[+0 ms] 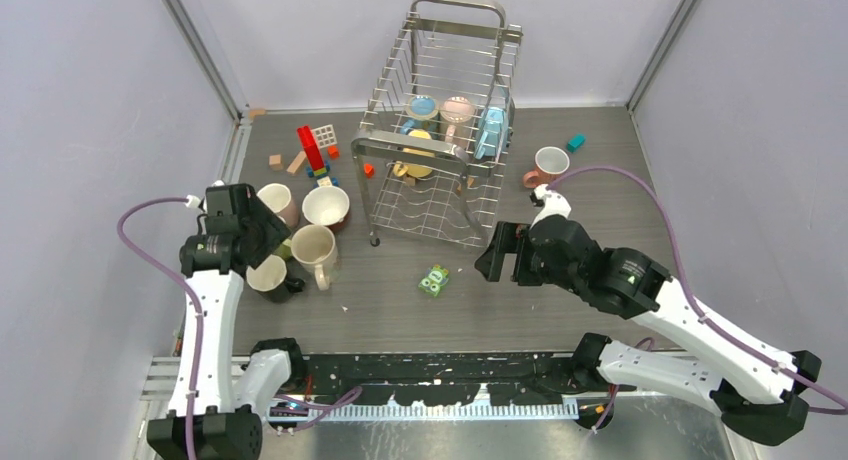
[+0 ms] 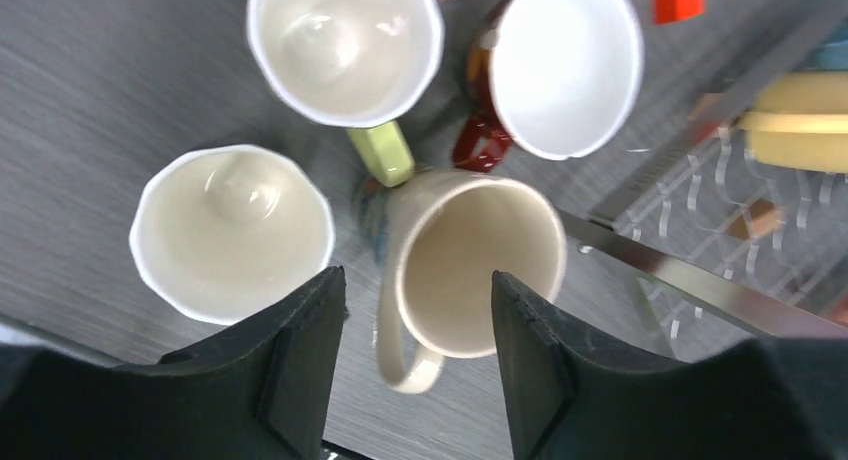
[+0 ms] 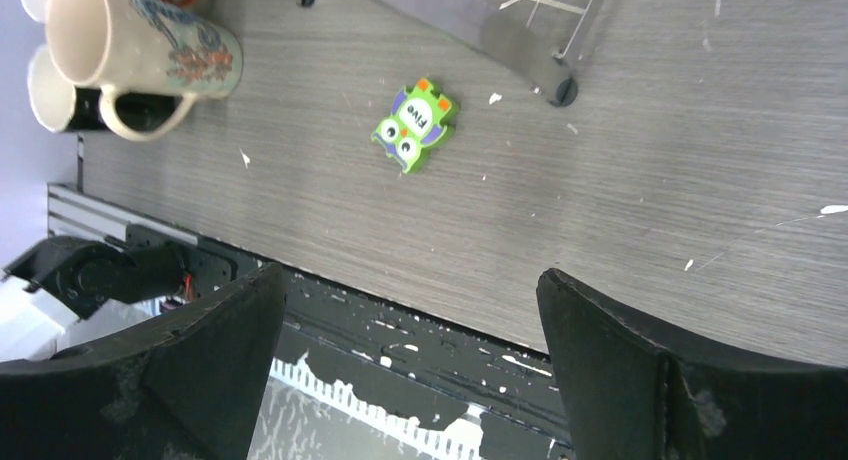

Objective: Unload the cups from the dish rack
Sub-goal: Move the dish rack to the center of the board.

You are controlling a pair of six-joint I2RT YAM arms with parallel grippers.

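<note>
The silver wire dish rack (image 1: 440, 195) stands mid-table with a light blue (image 1: 422, 107), a pink (image 1: 456, 110), a yellow (image 1: 418, 150) and another light blue cup (image 1: 492, 130) inside. On the table at left stand a pale pink (image 1: 276, 200), dark red (image 1: 326, 207), cream (image 1: 315, 250) and black cup (image 1: 268, 277). A salmon cup (image 1: 549, 165) stands right of the rack. My left gripper (image 2: 418, 280) is open and empty above the cream cup (image 2: 478, 265). My right gripper (image 3: 410, 275) is open and empty over the table, in front of the rack.
A small green owl toy lies in front of the rack and shows in the right wrist view (image 3: 415, 122). Coloured toy blocks (image 1: 310, 150) lie left of the rack, and a teal one (image 1: 575, 142) at the right. Walls enclose the table on three sides.
</note>
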